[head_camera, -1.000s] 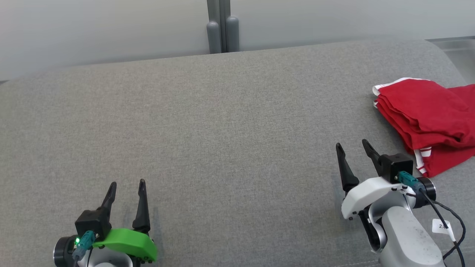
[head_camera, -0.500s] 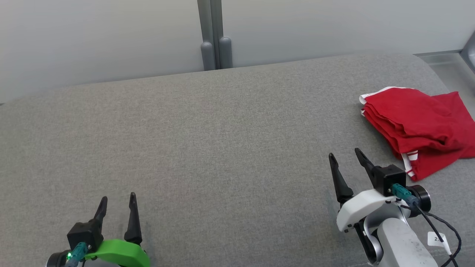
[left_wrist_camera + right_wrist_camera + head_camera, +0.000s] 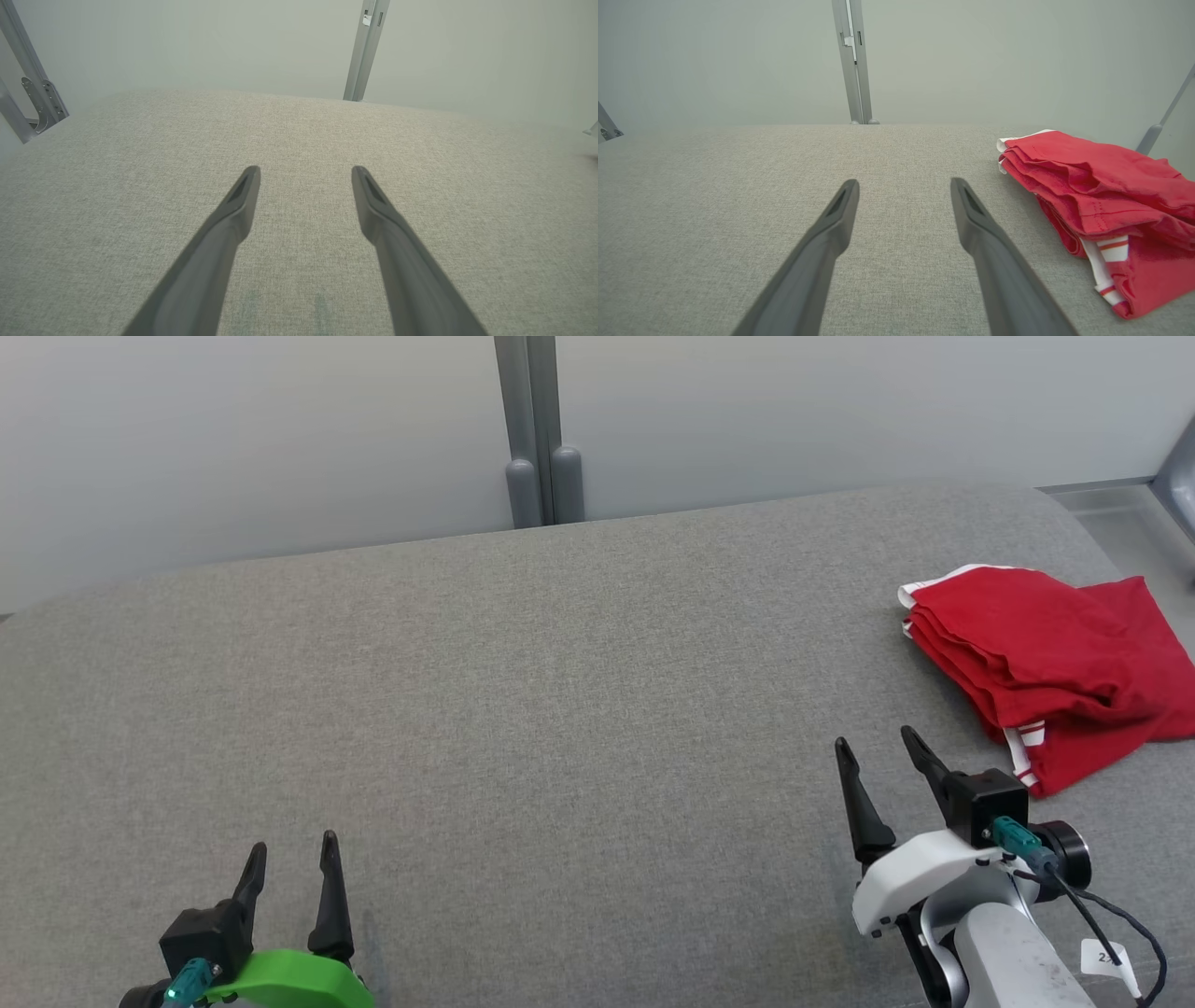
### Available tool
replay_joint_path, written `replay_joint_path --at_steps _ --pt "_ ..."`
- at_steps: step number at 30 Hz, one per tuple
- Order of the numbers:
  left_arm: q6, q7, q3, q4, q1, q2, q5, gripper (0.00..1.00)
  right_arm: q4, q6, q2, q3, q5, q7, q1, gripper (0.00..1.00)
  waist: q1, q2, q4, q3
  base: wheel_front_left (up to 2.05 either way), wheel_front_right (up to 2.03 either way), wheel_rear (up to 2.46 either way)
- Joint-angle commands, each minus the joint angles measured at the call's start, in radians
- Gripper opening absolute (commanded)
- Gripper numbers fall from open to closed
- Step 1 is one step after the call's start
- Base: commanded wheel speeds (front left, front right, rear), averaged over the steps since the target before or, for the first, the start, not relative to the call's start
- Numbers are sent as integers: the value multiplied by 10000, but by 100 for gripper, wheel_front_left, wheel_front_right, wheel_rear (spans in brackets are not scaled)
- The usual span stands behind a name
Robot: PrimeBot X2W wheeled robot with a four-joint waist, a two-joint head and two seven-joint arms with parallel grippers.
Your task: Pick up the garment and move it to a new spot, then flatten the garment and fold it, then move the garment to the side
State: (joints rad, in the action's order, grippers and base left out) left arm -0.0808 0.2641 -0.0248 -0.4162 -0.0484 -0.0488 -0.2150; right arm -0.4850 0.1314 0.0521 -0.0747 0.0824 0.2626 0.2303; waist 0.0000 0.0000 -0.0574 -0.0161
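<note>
1. The left gripper [image 3: 292, 847] sits nearest, at the near left over the grey padded surface [image 3: 560, 691]. Its two dark fingers are spread apart with nothing between them.
2. The right gripper [image 3: 875, 743] is at the near right, a little farther in, its jaws also spread and holding nothing.
3. The red garment [image 3: 1046, 649], with white striped trim, lies loosely folded on the surface at the right. It is just beyond the right gripper and not touching it.
4. Farthest back, a grey metal post [image 3: 532, 429] stands against the pale wall [image 3: 233, 448].

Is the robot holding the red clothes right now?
No, the red garment lies alone on the grey cushion, and the right arm's jaws stand open beside it, touching nothing.
</note>
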Motion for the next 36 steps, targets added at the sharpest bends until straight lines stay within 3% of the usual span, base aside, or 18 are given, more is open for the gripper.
replay_joint_path --at_steps 1,11,13,33,34,36 --pt "-11 -10 -26 52 128 -44 -24 100 -23 -18 3 -38 37 26 -123 100 0 0 -5 -1 0 0 0" --pt "48 -10 9 57 149 -44 -112 100 31 -18 -3 -279 116 26 -83 100 0 0 32 23 0 0 0" --pt "43 -10 124 28 102 -43 -80 100 26 -15 9 -173 91 26 -116 100 0 0 525 8 0 0 0" --pt "-97 -10 175 297 187 -46 77 100 35 -14 2 -438 430 26 -154 100 0 0 566 56 0 0 0" --pt "-73 5 190 250 63 8 17 0 -21 -6 -25 -430 384 0 -36 0 0 0 566 56 0 0 0" --pt "-73 -7 206 70 89 46 7 0 -166 -2 -48 -429 390 -16 -138 0 0 0 567 57 0 0 0"
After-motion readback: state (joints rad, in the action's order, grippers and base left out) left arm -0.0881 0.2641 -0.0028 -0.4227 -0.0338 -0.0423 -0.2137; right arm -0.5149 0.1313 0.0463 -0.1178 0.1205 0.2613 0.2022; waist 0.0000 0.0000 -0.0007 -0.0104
